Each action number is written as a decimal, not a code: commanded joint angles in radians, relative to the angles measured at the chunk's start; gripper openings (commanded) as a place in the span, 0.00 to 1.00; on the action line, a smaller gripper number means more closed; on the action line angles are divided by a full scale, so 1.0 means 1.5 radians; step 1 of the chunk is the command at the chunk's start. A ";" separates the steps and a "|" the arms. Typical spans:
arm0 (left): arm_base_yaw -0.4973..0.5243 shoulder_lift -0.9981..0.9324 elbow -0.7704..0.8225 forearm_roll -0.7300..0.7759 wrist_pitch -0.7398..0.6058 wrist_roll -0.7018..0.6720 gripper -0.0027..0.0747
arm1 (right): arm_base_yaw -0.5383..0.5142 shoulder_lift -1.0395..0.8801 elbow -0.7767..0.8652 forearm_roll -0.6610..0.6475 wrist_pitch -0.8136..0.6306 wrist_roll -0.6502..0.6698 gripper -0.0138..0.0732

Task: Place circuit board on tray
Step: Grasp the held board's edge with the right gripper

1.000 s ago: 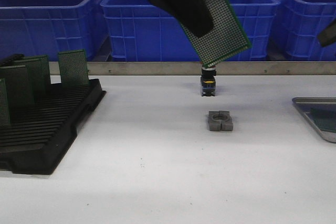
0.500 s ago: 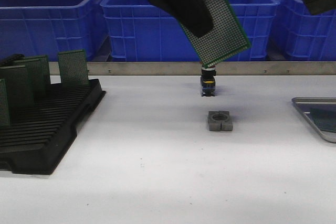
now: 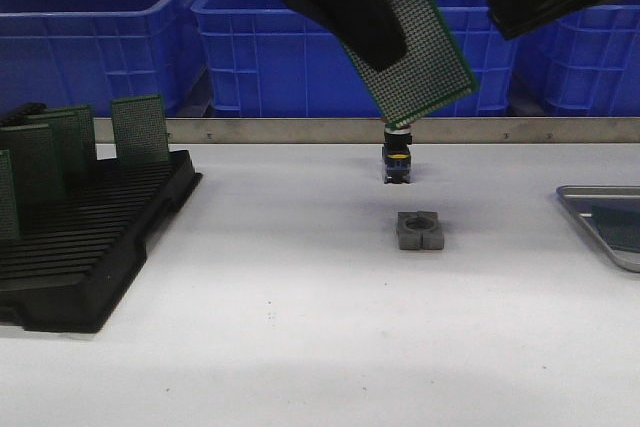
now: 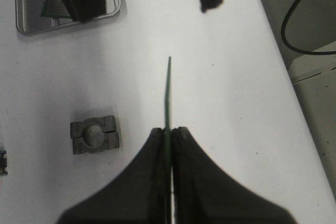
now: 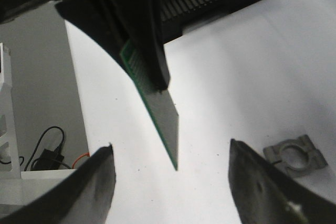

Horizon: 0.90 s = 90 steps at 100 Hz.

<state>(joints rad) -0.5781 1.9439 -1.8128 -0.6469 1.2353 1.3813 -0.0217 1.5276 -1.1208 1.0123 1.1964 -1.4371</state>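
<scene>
A: Which step is this?

B: A handover, I judge. The left hand (image 3: 372, 42) is gripping the circuit board (image 3: 422, 52) by one edge, holding it tilted in the air high above the grey clamp block (image 3: 419, 230) on the desk (image 3: 300, 327).

A: And the right hand (image 5: 170, 182)?

B: It is hanging released, fingers spread wide, facing the board's free edge from the side of the block where the tray (image 3: 600, 222) is lying, well apart.

A: What does the next move call for?

B: Probably bringing those spread fingers around the free edge and clenching before the left lets go.
</scene>
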 commanded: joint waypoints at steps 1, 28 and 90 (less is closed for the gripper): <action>-0.005 -0.037 -0.018 -0.040 0.027 -0.007 0.01 | 0.018 -0.026 -0.017 0.030 0.025 -0.015 0.72; -0.005 -0.037 -0.018 -0.041 0.027 -0.007 0.01 | 0.057 -0.024 -0.009 0.021 -0.048 -0.015 0.72; -0.005 -0.037 -0.018 -0.041 0.027 -0.007 0.01 | 0.090 0.034 -0.001 0.040 -0.087 -0.015 0.72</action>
<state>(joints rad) -0.5781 1.9439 -1.8128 -0.6492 1.2353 1.3804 0.0969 1.6110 -1.1024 1.0032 1.0574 -1.4479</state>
